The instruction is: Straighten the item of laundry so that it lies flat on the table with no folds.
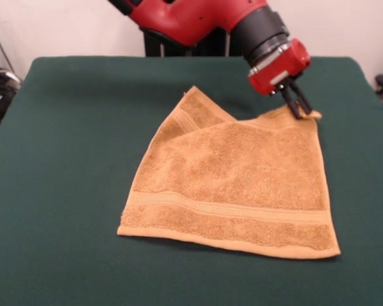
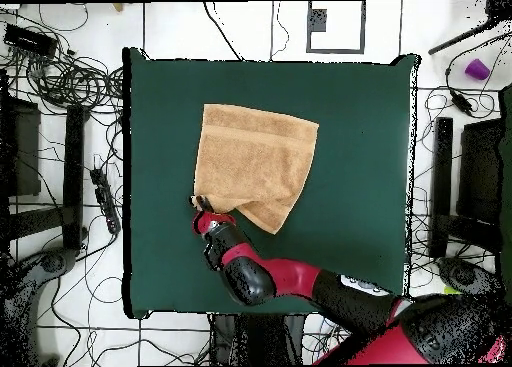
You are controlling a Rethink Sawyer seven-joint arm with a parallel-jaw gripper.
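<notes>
Front view: we log the towel on the green desk, lying a little toward the right of the desk's middle, well clear of every edge. Going left to right: the left far corner is folded over, leaving a peaked flap with a band stripe showing on it; a shallow notch follows; then the right far corner, where the claw sits. Its two dark fingers stand narrow, close together, with their tips at the cloth of that corner, which is lifted a little. We judge it pinched on the corner, though the contact itself is small in the picture.

The near edge lies flat and full, with its band stripe running straight along it.

Overhead view: the towel spreads away from the claw toward the desk's far edge, the claw sitting at the towel's lower left corner. The folded part runs diagonally to a point beside the arm.

Our reading: the towel's body lies mostly to the far side of the claw, so the fold's release turns on drawing this corner toward the robot's edge of the desk.
</notes>
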